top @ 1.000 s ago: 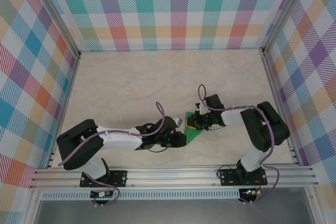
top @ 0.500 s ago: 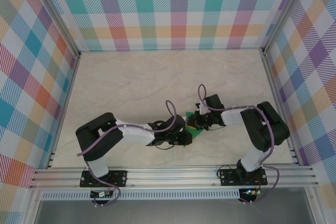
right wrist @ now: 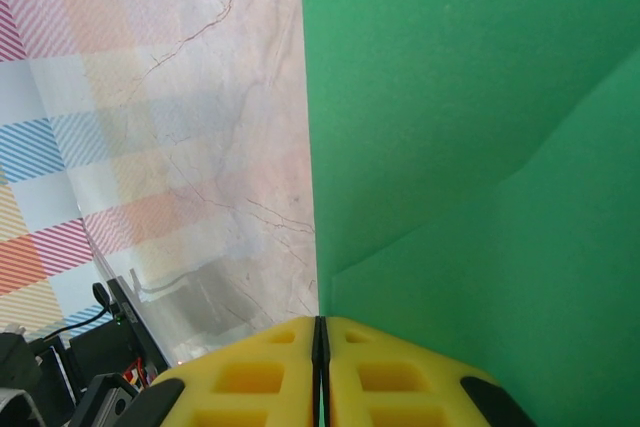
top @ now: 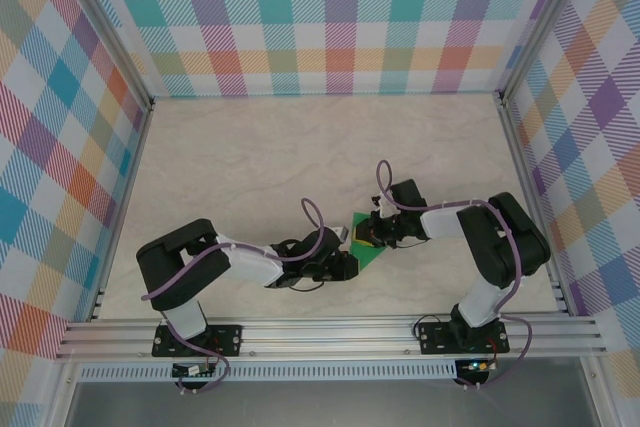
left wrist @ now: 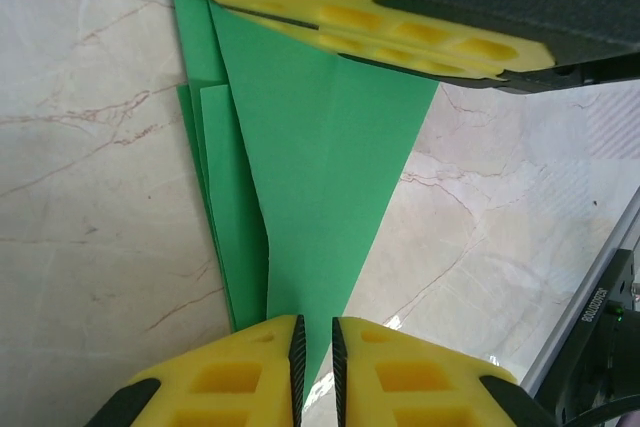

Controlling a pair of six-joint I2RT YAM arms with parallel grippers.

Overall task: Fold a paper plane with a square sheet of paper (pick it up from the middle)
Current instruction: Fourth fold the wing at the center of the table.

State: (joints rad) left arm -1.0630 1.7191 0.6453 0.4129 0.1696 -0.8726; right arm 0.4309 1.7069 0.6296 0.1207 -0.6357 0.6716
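We're at the near middle of the table (top: 250,147), a pale surface veined like marble, and the green paper (left wrist: 320,177) lies on it between the two arms. It's thin, matte and smooth, and it's creased. We see overlapping layers with sharp, straight edges, and one long flap tapering to a narrow point. That point runs right into the left gripper (left wrist: 315,339), whose jaws stand at a thin slit over the tip. Its pads (left wrist: 230,382) are bright yellow and blocky, moulded with shallow rectangular pockets. Across the sheet, the right gripper (right wrist: 318,332) has its jaws pressed tight on the opposite edge of the paper, the same yellow pads meeting in a single dark line. From its wrist view we catch a diagonal fold crossing the flat green face. Pastel plaid walls (top: 340,17) box the table in, and a ribbed aluminium rail (top: 330,332) runs along the near edge.
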